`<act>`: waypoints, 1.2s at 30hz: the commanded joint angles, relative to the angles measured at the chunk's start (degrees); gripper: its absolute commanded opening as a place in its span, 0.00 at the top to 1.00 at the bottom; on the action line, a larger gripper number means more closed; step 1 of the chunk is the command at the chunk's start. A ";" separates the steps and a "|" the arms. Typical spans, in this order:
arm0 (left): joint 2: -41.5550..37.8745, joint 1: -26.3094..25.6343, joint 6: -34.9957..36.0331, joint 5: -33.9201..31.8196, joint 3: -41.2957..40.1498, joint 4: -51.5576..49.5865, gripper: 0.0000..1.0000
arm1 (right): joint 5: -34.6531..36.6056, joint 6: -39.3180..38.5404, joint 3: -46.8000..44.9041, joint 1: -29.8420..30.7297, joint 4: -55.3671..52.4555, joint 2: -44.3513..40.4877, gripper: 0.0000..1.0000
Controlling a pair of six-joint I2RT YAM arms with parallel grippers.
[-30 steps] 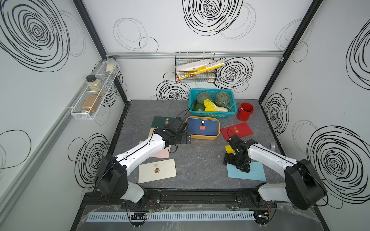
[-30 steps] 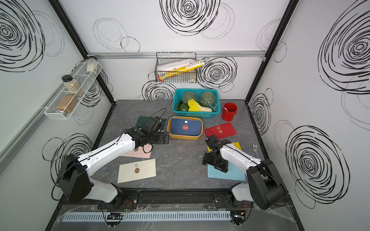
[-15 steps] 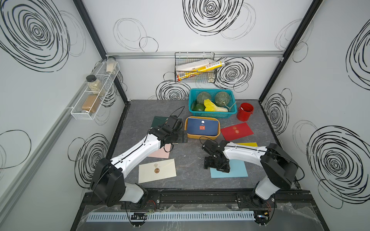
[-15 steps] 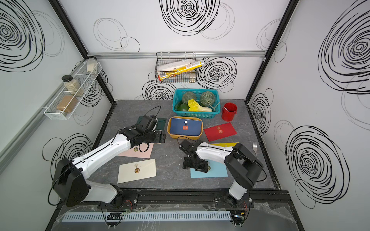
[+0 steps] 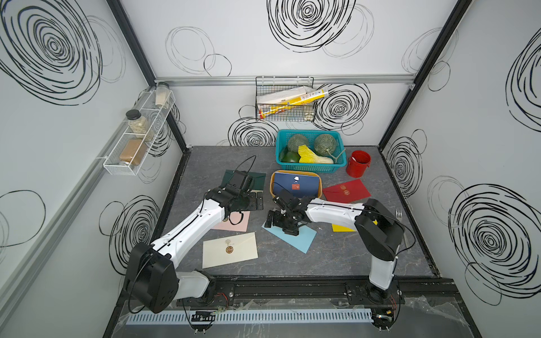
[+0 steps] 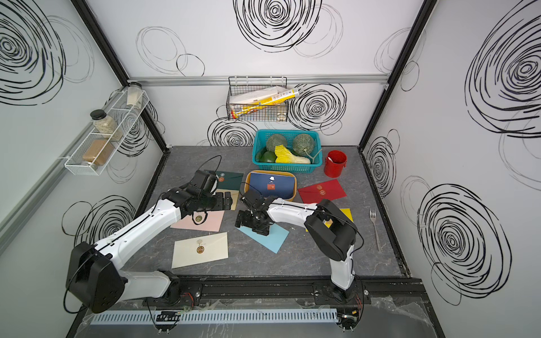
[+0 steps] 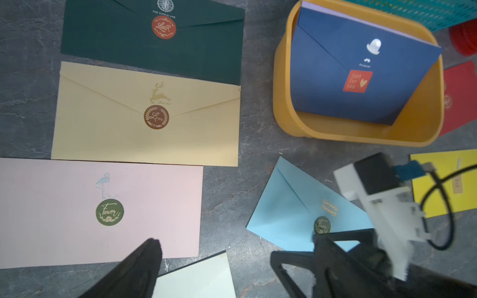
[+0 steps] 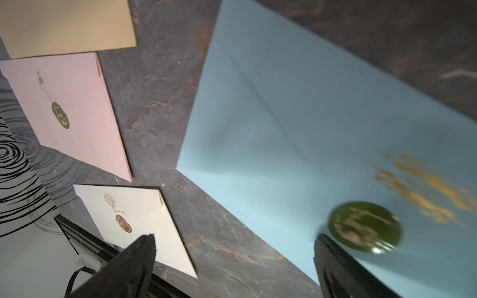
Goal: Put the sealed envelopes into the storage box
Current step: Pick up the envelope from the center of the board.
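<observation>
The mustard storage box (image 5: 271,187) (image 7: 281,103) stands mid-table with a navy envelope (image 5: 295,184) leaning inside. Flat on the table lie dark green (image 5: 257,179), tan (image 7: 144,134), pink (image 5: 243,224), cream (image 5: 231,248), light blue (image 5: 304,238), red (image 5: 348,190) and yellow (image 5: 341,227) envelopes. My left gripper (image 5: 257,201) (image 7: 214,250) hovers open above the tan and pink ones, holding nothing. My right gripper (image 5: 279,224) (image 8: 233,240) is open and low over the light blue envelope's (image 8: 284,123) left edge, one finger beside its green seal (image 8: 365,227).
A teal basket (image 5: 310,169) of vegetables and a red cup (image 5: 358,164) stand behind the box. A fork (image 5: 398,212) lies at the right edge. A wire basket (image 5: 285,108) hangs on the back wall, a jar shelf (image 5: 137,140) on the left wall.
My right gripper has swept left across the table, and the light blue envelope has slid and turned with it from the front right to the middle. The left gripper drifted slightly left.
</observation>
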 commanded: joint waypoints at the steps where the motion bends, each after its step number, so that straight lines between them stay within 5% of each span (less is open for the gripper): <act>1: 4.36 -0.05 7.35 5.95 0.15 2.53 0.02 | 2.40 -1.29 -5.21 -2.05 -0.88 -10.46 0.00; 7: 12.56 -5.29 10.60 10.17 -0.77 7.68 0.02 | 4.22 2.08 -21.61 -6.08 4.29 -24.97 0.00; 19: 25.03 -6.46 16.00 14.90 3.42 11.57 0.01 | 3.70 9.81 -28.34 -6.54 9.63 -23.71 0.00; 36: 21.67 -8.81 10.55 25.30 -8.74 17.64 0.01 | 3.31 9.98 -31.40 -6.43 16.37 -16.49 0.00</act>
